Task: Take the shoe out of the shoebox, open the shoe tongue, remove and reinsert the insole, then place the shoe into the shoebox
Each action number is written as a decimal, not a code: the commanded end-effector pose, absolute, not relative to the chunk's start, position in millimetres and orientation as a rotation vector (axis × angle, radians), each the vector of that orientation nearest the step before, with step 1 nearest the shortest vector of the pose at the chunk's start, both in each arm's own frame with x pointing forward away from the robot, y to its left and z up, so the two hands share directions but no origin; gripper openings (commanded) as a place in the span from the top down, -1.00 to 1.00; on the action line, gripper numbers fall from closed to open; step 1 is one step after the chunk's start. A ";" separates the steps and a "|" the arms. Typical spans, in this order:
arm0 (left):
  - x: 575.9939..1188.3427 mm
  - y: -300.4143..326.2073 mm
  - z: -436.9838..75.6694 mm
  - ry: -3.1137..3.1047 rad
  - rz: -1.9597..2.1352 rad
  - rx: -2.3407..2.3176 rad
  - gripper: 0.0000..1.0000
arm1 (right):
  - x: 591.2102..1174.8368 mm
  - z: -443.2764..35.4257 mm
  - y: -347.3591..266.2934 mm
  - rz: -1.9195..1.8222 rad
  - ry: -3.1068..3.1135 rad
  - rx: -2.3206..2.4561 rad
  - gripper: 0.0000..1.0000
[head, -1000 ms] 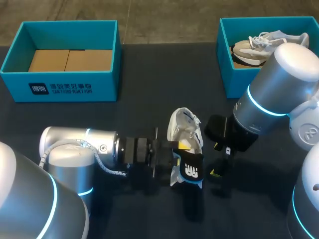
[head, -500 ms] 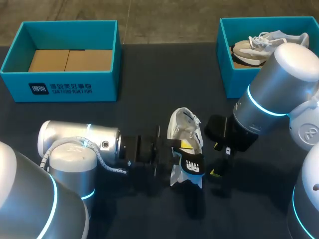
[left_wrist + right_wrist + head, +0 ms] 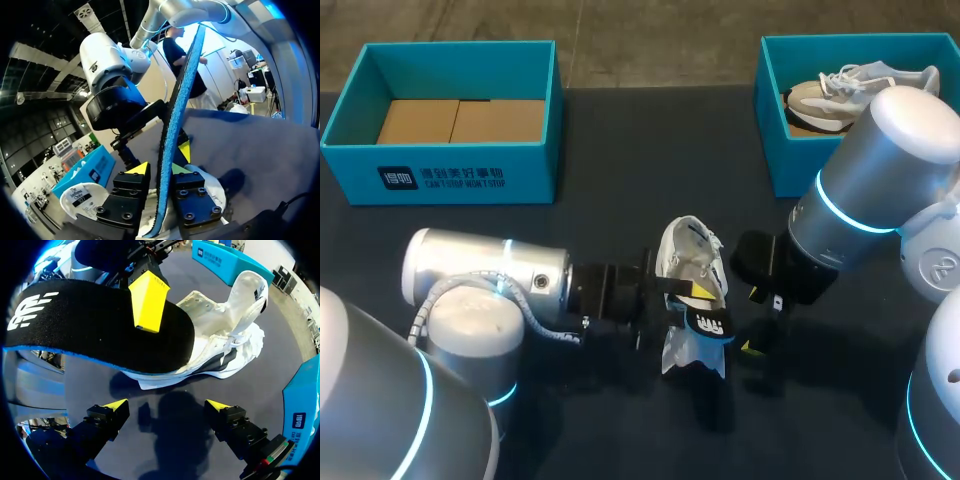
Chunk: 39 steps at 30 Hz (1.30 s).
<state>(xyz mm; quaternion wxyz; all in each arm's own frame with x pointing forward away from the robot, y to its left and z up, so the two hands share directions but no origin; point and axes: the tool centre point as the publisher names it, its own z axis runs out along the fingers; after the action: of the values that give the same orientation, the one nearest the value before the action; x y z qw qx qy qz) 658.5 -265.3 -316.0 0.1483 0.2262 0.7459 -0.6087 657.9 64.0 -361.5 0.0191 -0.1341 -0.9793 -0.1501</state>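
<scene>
Over the last second our left arm has slid rightward in the head view, bringing the left gripper closer to the shoe. The insole has gone with it, shifting a little up the frame toward the shoe's opening. The left gripper is clamped on the insole: in its own wrist view the blue-edged insole stands on edge, pinched between the two fingers of that gripper.

Our right gripper has not moved. It hangs just right of the shoe with its fingers spread and nothing between them (the right wrist view shows only bare table under the gripper).

The shoe lies on the table at the middle of the frame, tongue pulled back, outside both boxes. We judge that the insole is already out and the reinsertion is starting, so its toe end next needs lining up with the opening.

As for writing, the insole carries a white logo on its black face. The left box, at upper left, has a white mark and lines of print on its front wall. A small label sits inside the tongue of the shoe. We do not read any of them out. The right box, at upper right, holds a second shoe.
</scene>
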 end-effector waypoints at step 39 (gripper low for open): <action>688.0 -263.8 -350.4 2.150 -1.721 0.645 1.00 | 656.9 -362.0 64.4 -0.464 -3.042 -0.418 -1.00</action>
<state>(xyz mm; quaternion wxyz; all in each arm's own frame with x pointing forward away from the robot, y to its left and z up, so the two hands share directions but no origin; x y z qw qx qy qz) 686.3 -260.2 -348.2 0.1562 0.2256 0.7490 -0.6031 657.9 64.0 -361.5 0.0191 -0.1341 -0.9793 -0.1501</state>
